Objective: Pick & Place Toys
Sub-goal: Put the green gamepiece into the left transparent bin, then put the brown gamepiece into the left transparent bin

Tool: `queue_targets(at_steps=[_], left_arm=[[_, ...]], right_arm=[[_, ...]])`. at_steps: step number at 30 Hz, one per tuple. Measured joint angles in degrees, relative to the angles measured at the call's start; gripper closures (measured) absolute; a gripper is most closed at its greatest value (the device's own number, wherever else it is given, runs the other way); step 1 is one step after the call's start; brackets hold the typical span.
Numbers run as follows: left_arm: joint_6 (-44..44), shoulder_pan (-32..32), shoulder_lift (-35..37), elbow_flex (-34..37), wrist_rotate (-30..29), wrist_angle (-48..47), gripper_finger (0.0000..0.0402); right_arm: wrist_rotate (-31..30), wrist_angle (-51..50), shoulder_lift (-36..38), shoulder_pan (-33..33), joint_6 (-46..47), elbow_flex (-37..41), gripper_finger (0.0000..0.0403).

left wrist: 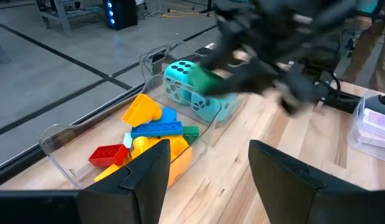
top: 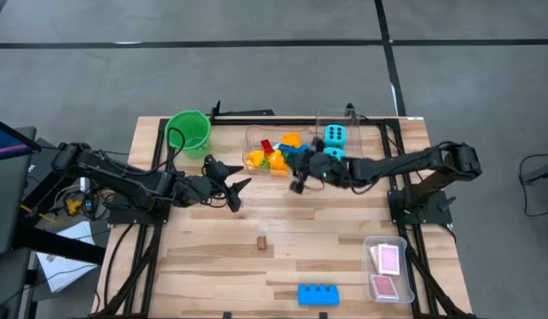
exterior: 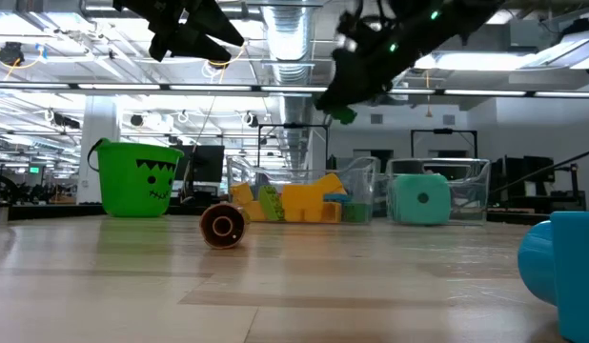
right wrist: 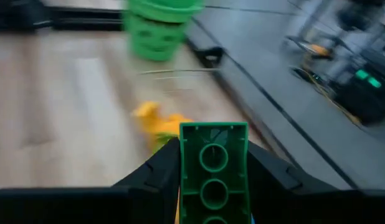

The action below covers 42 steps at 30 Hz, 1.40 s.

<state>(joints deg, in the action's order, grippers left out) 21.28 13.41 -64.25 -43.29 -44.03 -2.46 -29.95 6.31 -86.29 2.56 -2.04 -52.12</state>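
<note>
My right gripper point(top: 301, 177) is shut on a green building block point(right wrist: 213, 171) and hangs above the table, just in front of a clear tub point(top: 254, 135). That tub holds yellow, blue, red and green blocks point(left wrist: 152, 130). Two cyan dice point(top: 334, 142) sit in a second clear tub beside it. The green block also shows in the left wrist view point(left wrist: 208, 81) and the low view point(exterior: 344, 115). My left gripper point(left wrist: 208, 180) stands open to the left of the tub, raised off the table, with nothing between its fingers. A blue block point(top: 318, 294) lies near the front edge. My right gripper pinches the green block by its two long sides point(right wrist: 186, 177) between its two fingers. The fingers come from the table's right, slanting a little down, and lie along the block. The block sticks out past the fingertips point(right wrist: 158, 168), hollow underside toward the wrist camera, lifted clear of table and tub.
A green bucket point(top: 190, 133) with a face stands at the far left. A clear tub point(top: 400, 241) with pink-and-white cards sits at the front right. A small brown cylinder point(top: 262, 241) lies on the bare wood at mid-table.
</note>
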Motion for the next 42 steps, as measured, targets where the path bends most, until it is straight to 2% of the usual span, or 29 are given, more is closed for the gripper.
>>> queue_targets(at_steps=[5,13,21,30,36,42], left_arm=[[0.00,0.00,0.00,0.00,0.00,0.01,0.0188],[-0.01,0.00,0.00,0.00,0.02,0.00,0.0188],[0.00,0.00,0.01,0.00,0.01,0.03,0.0188],[-0.02,-0.51,0.01,0.00,0.02,0.08,0.0188],[0.00,-0.61,0.01,0.00,0.00,0.06,0.0188],[0.00,-0.61,0.00,0.00,0.01,0.06,0.0188]], right_arm=[[0.44,0.41,-1.35,6.81,3.66,0.04,0.0273],[7.84,-1.97,-1.19,13.56,8.94,-0.04,0.0273],[12.23,-2.58,-2.75,13.62,8.61,-0.12,0.0273],[12.13,-3.64,-3.42,13.36,6.74,-0.08,0.0272],[12.15,-4.17,-3.40,13.26,6.53,-0.09,0.0235],[12.13,-4.14,-3.40,12.83,6.51,-0.09,0.0248]])
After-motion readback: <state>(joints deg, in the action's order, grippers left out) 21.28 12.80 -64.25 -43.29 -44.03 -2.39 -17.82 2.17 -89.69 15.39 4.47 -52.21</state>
